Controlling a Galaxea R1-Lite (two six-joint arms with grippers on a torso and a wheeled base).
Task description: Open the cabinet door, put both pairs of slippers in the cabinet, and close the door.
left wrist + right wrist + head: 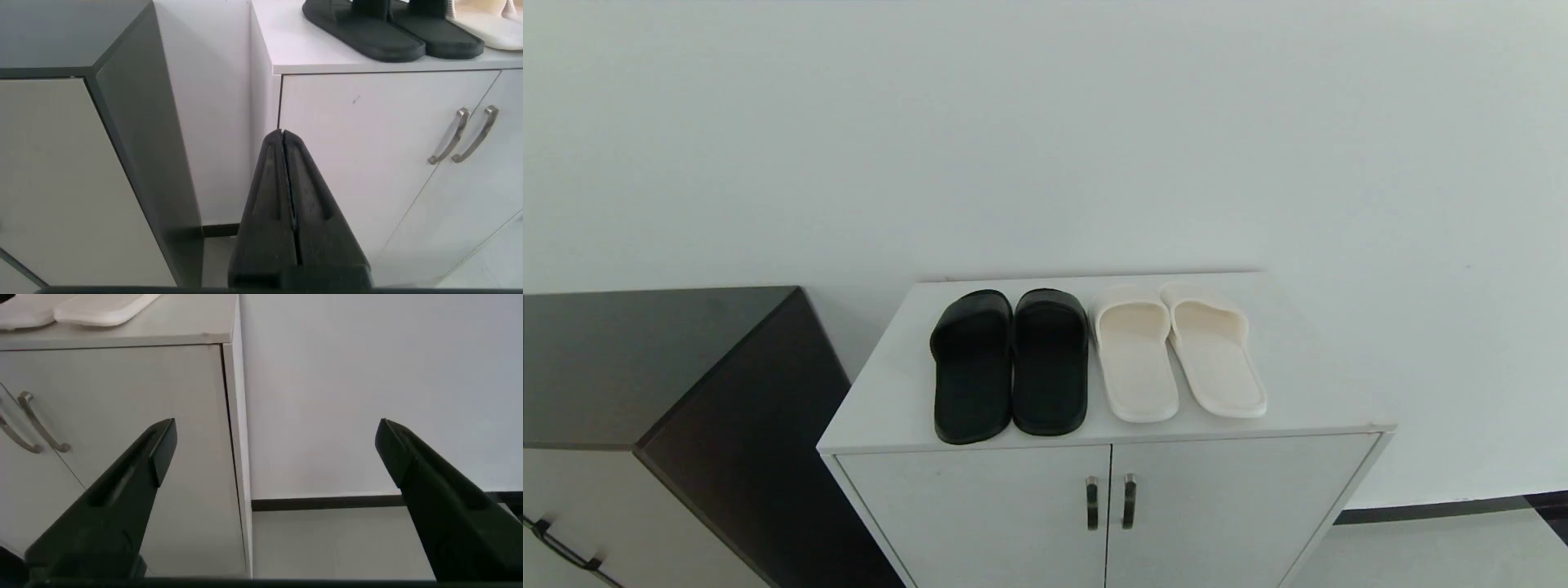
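Note:
A white cabinet (980, 523) stands against the wall with both doors closed and two metal handles (1107, 501) side by side at the centre. On its top lie a pair of black slippers (1010, 366) and, to their right, a pair of cream slippers (1176, 351). My left gripper (283, 140) is shut with nothing in it, in front of the cabinet's left door (368, 163), below the black slippers (384, 28). My right gripper (278, 449) is open and empty beside the cabinet's right corner (233, 441), with the cream slippers (73, 309) above.
A dark-topped cabinet (662, 367) with a black handle (560, 547) stands close on the left, leaving a narrow gap (208, 163) between the two. Bare wall and a dark skirting strip (1445, 511) lie to the right, with open floor (343, 547) below.

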